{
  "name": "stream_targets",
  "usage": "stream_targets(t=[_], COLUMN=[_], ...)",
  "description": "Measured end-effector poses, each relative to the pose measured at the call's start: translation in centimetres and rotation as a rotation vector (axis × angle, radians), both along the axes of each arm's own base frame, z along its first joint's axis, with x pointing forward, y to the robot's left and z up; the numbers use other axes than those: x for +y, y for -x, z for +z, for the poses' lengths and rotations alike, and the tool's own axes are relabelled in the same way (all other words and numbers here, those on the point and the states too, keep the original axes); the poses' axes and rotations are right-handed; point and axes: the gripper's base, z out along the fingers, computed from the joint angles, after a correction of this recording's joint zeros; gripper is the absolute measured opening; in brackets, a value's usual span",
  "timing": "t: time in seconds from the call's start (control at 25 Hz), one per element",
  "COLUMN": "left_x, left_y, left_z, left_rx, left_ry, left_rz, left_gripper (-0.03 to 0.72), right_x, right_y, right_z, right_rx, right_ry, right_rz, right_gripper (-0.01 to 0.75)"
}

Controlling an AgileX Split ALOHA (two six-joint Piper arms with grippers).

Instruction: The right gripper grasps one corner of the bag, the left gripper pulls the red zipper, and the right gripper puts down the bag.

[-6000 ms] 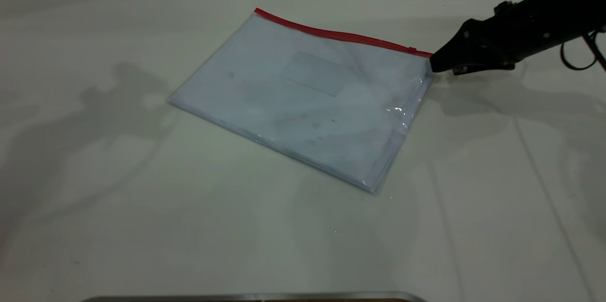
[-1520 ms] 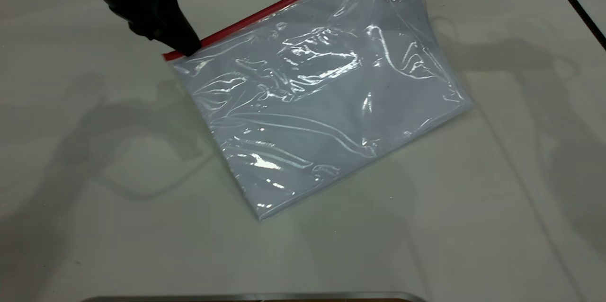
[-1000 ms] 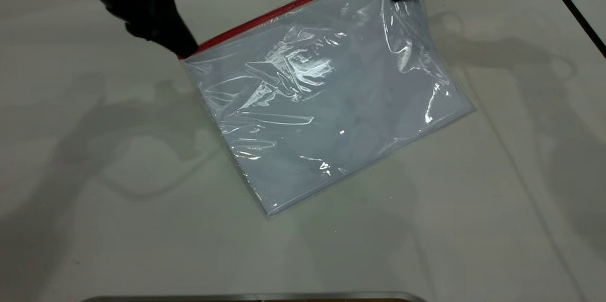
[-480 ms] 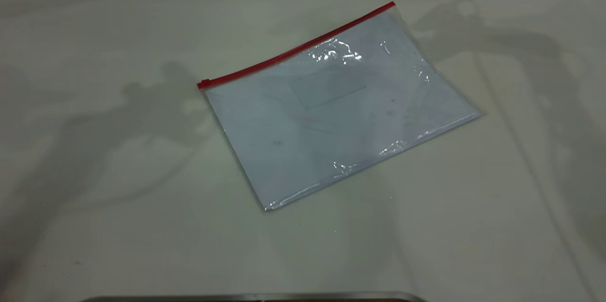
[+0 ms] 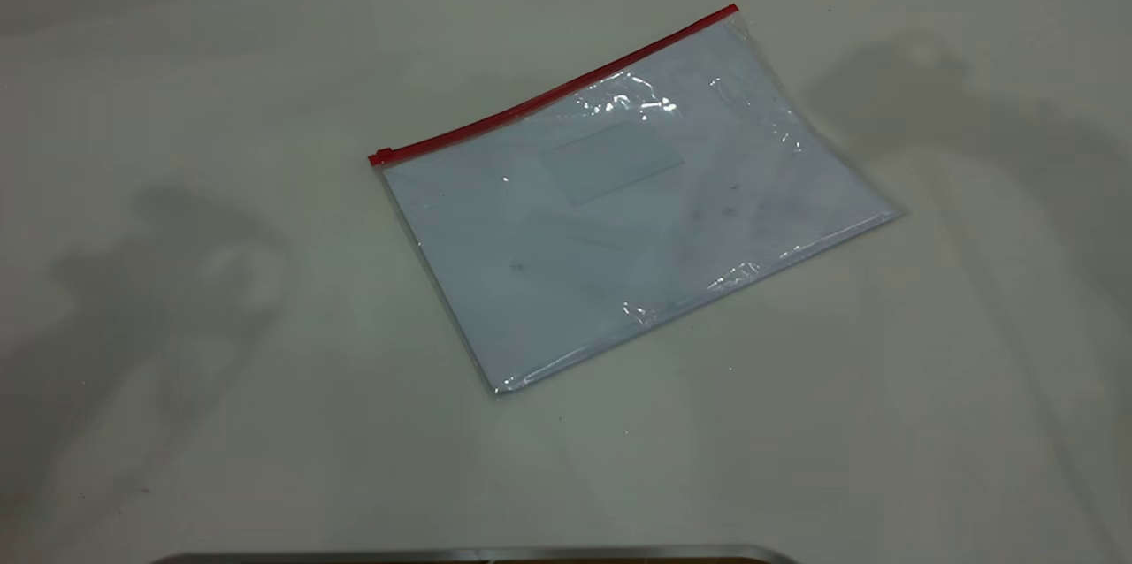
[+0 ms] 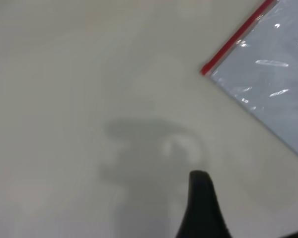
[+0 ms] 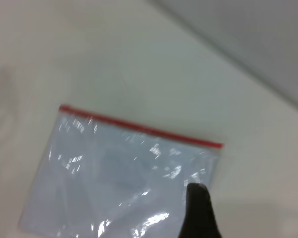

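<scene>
The bag (image 5: 619, 210) lies flat on the worktop (image 5: 177, 423), zipper (image 5: 553, 91) slider at its left end, both end effectors clear and their grip state unreadable, so the task looks finished.

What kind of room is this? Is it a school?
Hard to say; probably a robot test bench. There is only a plain white table, one clear bag of papers with a red zipper, and two black grippers above it.

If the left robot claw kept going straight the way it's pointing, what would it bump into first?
Probably just the bare table. In its wrist view the left gripper hangs over open tabletop, with the bag and its red zipper off to one side. Depth is hard to judge.
</scene>
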Motion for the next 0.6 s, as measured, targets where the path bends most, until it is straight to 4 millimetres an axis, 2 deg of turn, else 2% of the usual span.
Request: stream_targets(t=[0.16, 0.28, 0.44, 0.6], left_x=[1.0, 1.6, 2.3, 3.0], left_y=[3.6, 6.0, 9.7, 13.2], left_z=[2.8, 4.7, 6.6, 8.1], left_rx=[-0.022, -0.075, -0.113, -0.175], left_ry=[-0.016, -0.012, 0.0, 0.023], left_rz=[0.034, 0.037, 0.039, 0.04], left_gripper=[0.588, 0.586, 0.586, 0.586], right_x=[-0.5, -0.2, 0.5, 0.6], right_y=[5.0, 9.3, 14.9, 20.1], right_z=[6.2, 9.1, 9.9, 8.3], right_rx=[-0.102, -0.147, -0.148, -0.104], right_ry=[-0.001, -0.031, -0.046, -0.051], right_rz=[-0.11, -0.14, -0.12, -0.103], right_gripper=[0.591, 0.591, 0.591, 0.591])
